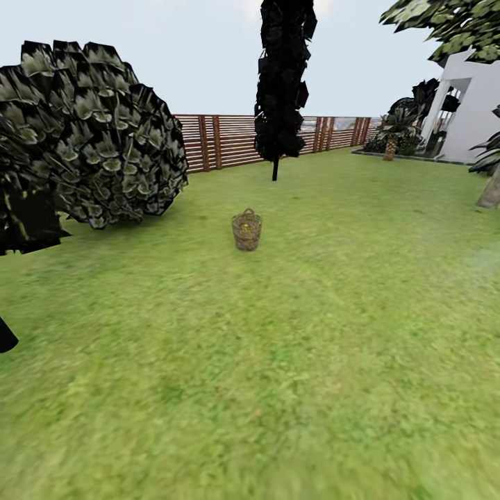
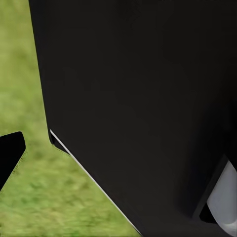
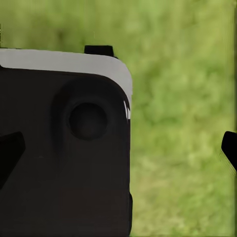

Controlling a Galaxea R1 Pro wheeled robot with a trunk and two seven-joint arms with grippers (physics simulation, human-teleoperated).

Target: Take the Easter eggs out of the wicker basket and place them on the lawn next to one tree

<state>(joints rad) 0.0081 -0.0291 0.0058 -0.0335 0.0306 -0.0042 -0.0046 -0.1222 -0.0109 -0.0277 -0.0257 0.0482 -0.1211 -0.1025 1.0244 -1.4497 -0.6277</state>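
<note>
1. A wide green lawn [image 1: 292, 361], mottled and slightly blurred, fills the foreground and runs back to a brown slatted fence [image 1: 229, 139]
2. A small wicker basket [image 1: 246, 230] stands upright on the grass near the middle of the head view, well apart from everything else
3. Something yellow shows through its weave; the eggs cannot be told apart
4. A large dark bush [image 1: 83, 139] sits at the left; a narrow dark columnar tree [image 1: 281, 83] rises behind the basket
5. A white house [image 1: 472, 111] and a palm [image 1: 396, 132] stand at the far right, where a grey trunk [image 1: 490, 191] is cut off by the edge
6. Left wrist view: a black body [image 2: 143, 108] hides most of the grass; the left hand's state cannot be told
7. Right wrist view: one dark fingertip [image 3: 9, 153] at each side, spread wide, nothing between
</note>
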